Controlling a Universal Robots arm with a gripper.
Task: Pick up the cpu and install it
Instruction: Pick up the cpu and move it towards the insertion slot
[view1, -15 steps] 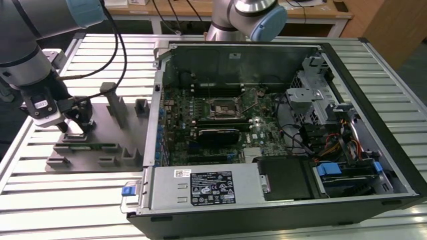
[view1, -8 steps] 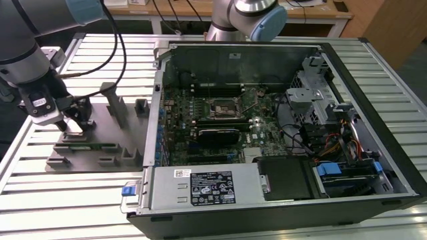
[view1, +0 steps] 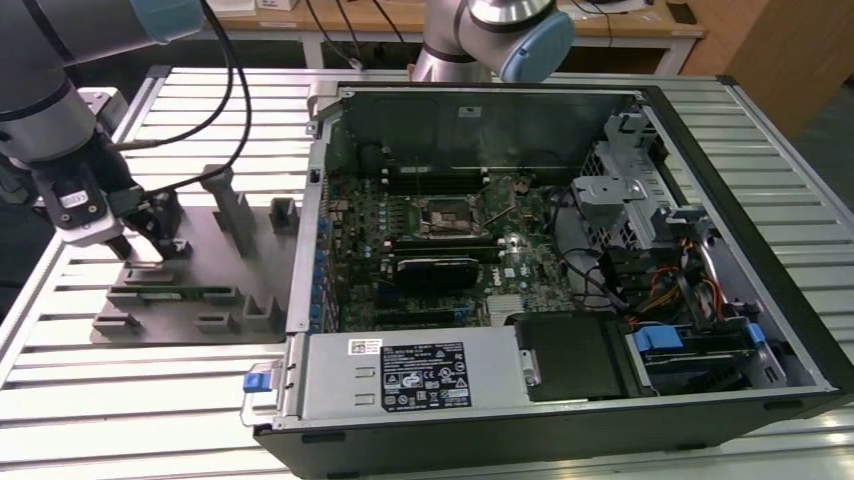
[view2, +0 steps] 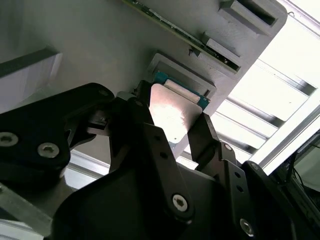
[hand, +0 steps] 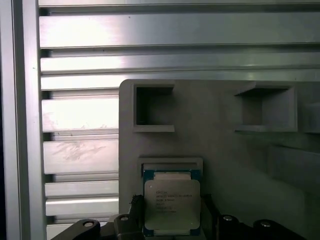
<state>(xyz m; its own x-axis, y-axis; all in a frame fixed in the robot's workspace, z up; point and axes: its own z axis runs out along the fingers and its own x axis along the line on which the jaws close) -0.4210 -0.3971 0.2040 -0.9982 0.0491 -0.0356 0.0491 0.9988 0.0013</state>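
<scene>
Low over the holder tray (hand: 225, 160) hangs the arm (view1: 40, 110); gripper (view2: 173, 112) pinches cpu (hand: 172, 202)

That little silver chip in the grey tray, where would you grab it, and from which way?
Probably pinch the cpu by two opposite side edges, coming straight down from above. It lies flat, metal plate up, in a shallow pocket of the holder tray, so only its top and thin edges are reachable.
</scene>
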